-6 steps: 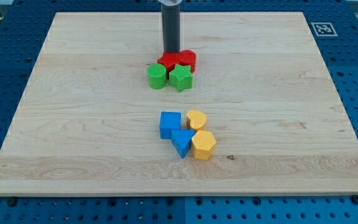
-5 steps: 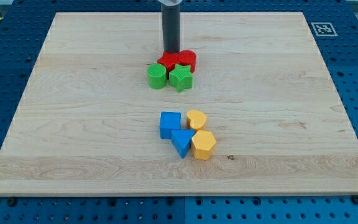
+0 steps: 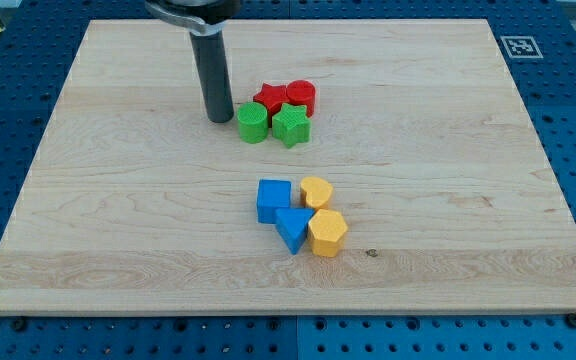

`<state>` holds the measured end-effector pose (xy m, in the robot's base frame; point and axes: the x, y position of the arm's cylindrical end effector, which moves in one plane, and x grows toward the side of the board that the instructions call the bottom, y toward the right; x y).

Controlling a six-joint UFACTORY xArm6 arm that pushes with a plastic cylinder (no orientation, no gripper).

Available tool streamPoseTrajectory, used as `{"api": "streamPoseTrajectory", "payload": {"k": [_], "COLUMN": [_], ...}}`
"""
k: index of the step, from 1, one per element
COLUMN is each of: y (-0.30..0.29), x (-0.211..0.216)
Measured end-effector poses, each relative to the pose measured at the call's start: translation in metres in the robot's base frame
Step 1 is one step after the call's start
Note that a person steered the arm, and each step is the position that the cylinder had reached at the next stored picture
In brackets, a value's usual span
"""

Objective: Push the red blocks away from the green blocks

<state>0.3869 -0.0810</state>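
The rod has swung off to the view's left, and the tip (image 3: 219, 119) now sits on the board just beside the green round block (image 3: 253, 122), on its left, where a moment ago it stood at the top edge of the red pair. There is no gripper on this arm, only the bare rod, so nothing is being held. The red star block (image 3: 269, 99) and the red round block (image 3: 301, 96) have not budged: they sit packed against the top of the green round block and the green star block (image 3: 291, 126), all four touching in one tight cluster near the top middle of the wooden board (image 3: 118, 220). So no separation yet. The move looks like a repositioning, perhaps to come at the cluster from the side. From here a push to the right would catch green first, a risk worth watching. Lower down, the blue square block (image 3: 274, 199), blue triangle block (image 3: 291, 229), yellow heart block (image 3: 316, 191) and yellow hexagon block (image 3: 327, 232) sit well clear.
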Motion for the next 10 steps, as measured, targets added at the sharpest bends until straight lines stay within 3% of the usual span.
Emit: {"api": "streamPoseTrajectory", "payload": {"k": [4,6,7,9,10], "y": [0.118,0.141,0.126,-0.022,-0.055], "x": [-0.02,-0.033,-0.024,-0.031,0.006]}}
